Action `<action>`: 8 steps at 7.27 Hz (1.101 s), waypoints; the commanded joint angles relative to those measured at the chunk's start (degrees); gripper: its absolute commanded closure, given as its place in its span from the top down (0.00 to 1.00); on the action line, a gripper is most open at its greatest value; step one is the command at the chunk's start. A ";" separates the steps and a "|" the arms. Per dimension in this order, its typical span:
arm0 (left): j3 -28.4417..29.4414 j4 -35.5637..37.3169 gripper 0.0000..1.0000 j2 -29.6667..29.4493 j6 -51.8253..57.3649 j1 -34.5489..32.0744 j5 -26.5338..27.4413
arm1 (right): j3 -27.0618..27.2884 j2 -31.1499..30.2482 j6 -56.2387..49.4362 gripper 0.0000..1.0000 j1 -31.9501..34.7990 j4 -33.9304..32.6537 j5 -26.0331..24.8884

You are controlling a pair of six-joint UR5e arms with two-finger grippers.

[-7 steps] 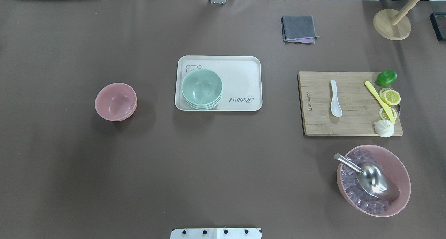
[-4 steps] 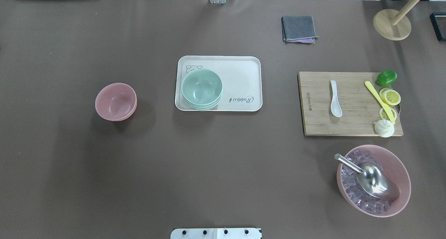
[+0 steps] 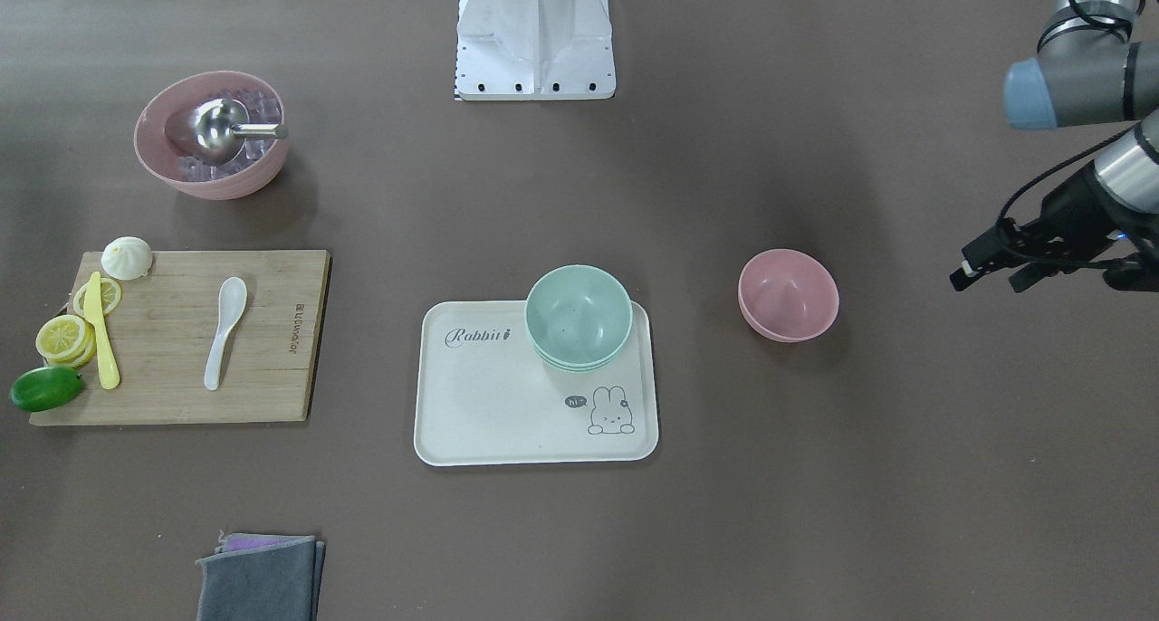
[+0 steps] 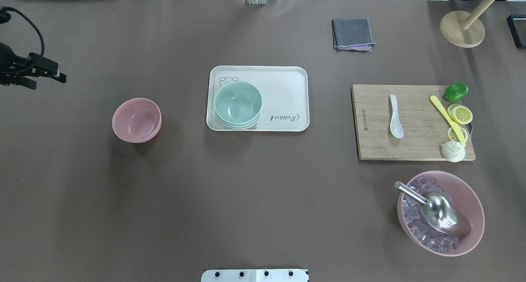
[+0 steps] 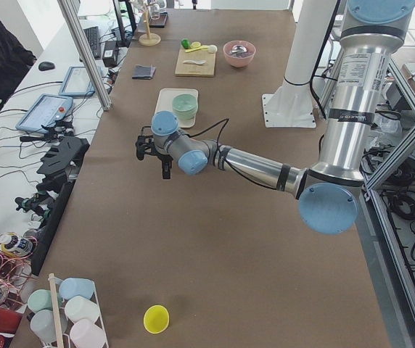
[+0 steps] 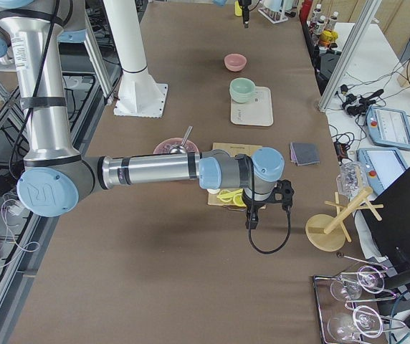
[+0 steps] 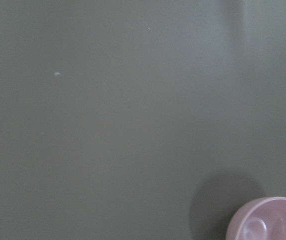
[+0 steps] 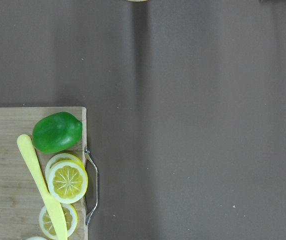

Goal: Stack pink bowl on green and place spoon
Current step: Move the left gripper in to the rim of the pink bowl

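Pink bowl not yet stacked; spoon not yet placed.
Pink bowl: upright on bare table, apart from tray, on robot's left of it. Green bowls: nested in a tray corner. Spoon: flat on cutting board. Left gripper: jaws apart, empty, hovering well apart from pink bowl. Right gripper: just past board's lemon end; jaws apart.

Open tabletop around the pink bowl, wide gap to the tray holding green bowls, spoon alone mid cutting board, knife well apart
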 commanded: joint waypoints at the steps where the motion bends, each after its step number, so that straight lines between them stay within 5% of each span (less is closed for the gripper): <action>1: 0.50 -1.19 0.98 -0.27 -4.72 8.68 8.98 | 0.18 -0.24 -0.01 1.00 -0.01 0.03 -0.02; 5: 2.08 -1.27 0.97 -4.04 -8.14 13.99 10.62 | 0.18 -0.33 0.08 1.00 -0.10 -0.05 -0.02; 6: 3.14 -1.27 0.84 -4.84 -8.33 14.35 10.62 | 0.26 -0.33 0.16 1.00 -0.18 -0.06 -0.02; 7: 3.32 -1.27 0.55 -4.84 -8.25 14.44 10.70 | 0.18 -0.33 0.16 1.00 -0.19 -0.06 -0.02; 8: 3.32 -1.36 0.37 -4.84 -7.99 14.70 10.70 | 0.18 -0.33 0.16 1.00 -0.19 -0.06 -0.02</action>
